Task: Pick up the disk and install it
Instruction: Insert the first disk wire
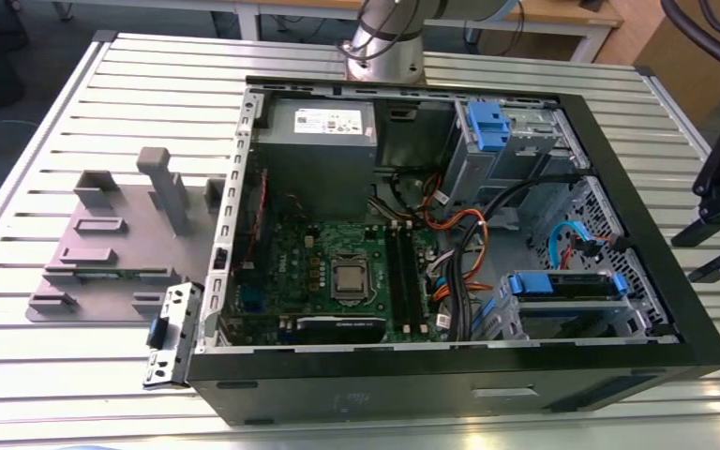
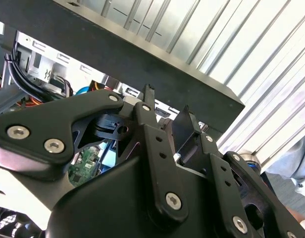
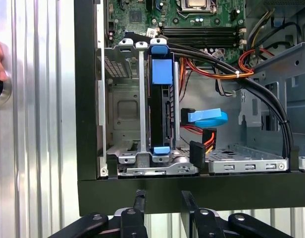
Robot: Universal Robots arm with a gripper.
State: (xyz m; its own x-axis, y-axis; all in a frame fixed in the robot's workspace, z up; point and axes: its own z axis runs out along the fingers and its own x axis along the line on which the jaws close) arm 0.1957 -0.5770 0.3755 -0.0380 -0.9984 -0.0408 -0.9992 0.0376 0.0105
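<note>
Your black metal gripper (image 2: 167, 105) sits right by the black computer case's rim (image 2: 142, 57), fingers spread with nothing between them, ribbed silver table (image 2: 231, 44) behind.

A slatted metal table (image 1: 72, 394) carries an open black computer case (image 1: 460, 380), a grey post-studded fixture plate (image 1: 97, 258) (on the exterior view's left of it) and a small metal bracket (image 1: 170, 339) by the case's corner.

Case (image 1: 460, 375) on table (image 1: 85, 394), disk (image 1: 566, 286) inside — fixture plate (image 1: 97, 255) at exterior view's left
</note>
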